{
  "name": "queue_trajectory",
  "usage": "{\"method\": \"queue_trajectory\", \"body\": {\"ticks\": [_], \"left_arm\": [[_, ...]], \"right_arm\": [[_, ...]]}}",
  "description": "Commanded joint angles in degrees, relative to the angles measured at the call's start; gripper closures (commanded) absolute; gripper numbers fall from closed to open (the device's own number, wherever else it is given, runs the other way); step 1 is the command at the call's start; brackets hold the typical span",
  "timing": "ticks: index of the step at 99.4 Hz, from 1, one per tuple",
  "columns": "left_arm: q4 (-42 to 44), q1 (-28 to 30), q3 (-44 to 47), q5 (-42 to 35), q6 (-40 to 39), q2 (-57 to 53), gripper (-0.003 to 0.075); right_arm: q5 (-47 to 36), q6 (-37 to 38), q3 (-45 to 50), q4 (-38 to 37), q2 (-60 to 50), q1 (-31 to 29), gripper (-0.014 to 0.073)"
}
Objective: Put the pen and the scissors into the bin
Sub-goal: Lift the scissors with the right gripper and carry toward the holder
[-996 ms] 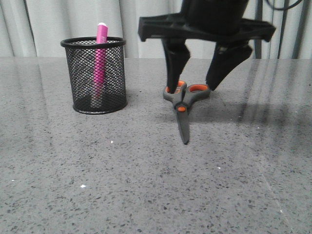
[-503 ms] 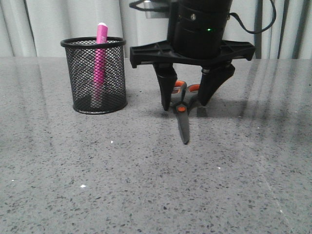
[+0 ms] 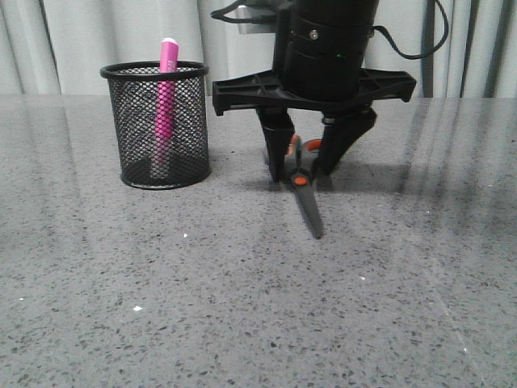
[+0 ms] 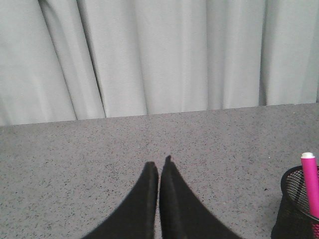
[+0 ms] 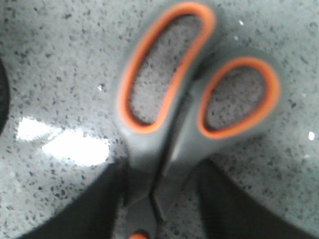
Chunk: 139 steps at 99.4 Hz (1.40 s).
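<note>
The scissors (image 3: 309, 206) lie flat on the table, blades pointing toward the camera, grey handles lined in orange (image 5: 144, 149). My right gripper (image 3: 300, 176) is lowered over them, one finger on each side of the neck just behind the orange pivot (image 5: 162, 169). Its jaws are narrowed but open; one finger touches the handle, and a sliver of table shows by the other. The pink pen (image 3: 167, 81) stands in the black mesh bin (image 3: 161, 133) at the left. My left gripper (image 4: 160, 162) is shut and empty, with the bin (image 4: 296, 209) and pen (image 4: 310, 184) beside it.
The grey speckled table (image 3: 242, 307) runs back to pale curtains (image 3: 81, 40). The bin stands about a hand's width left of the scissors. The right arm's wide black crossbar (image 3: 315, 85) hangs over the scissors' handles.
My right gripper has come down over the scissors and its fingers have narrowed round the neck. The blade tip has swung slightly to the right. Bin and pen are unmoved.
</note>
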Motion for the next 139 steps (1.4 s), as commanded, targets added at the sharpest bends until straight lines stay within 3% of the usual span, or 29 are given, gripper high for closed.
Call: {"method": "queue_trajectory", "body": {"ticks": [1,12,41,53,94,139], "left_arm": [[-0.56,0.02,-1.66,-3.99,-0.21,-0.19,0.0741],[-0.56,0.02,-1.66,-3.99,-0.21,-0.19,0.0742],[-0.56,0.02,-1.66,-4.06,-0.21,-0.19,0.0742],[-0.56,0.02,-1.66,-4.06,-0.21,-0.19,0.0742],[-0.56,0.02,-1.66,-4.06,-0.21,-0.19,0.0741],[-0.56,0.02,-1.66,-4.06,-0.21,-0.19,0.0742]], "right_arm": [[-1.14,0.15,-1.29,-1.18,-1.8,0.02,0.0466],[-1.14,0.15,-1.29,-1.23,-1.8,0.02,0.0672],[-3.76,0.23,0.14,-5.86,-8.97,0.02,0.0663],[-8.46,0.98,3.49,-7.49,-14.06,0.02,0.0663],[-51.15,1.1,21.55,-6.64,-30.17,0.02,0.0663],[-82.75,1.0,22.21,-7.48,-21.53,0.02,0.0663]]}}
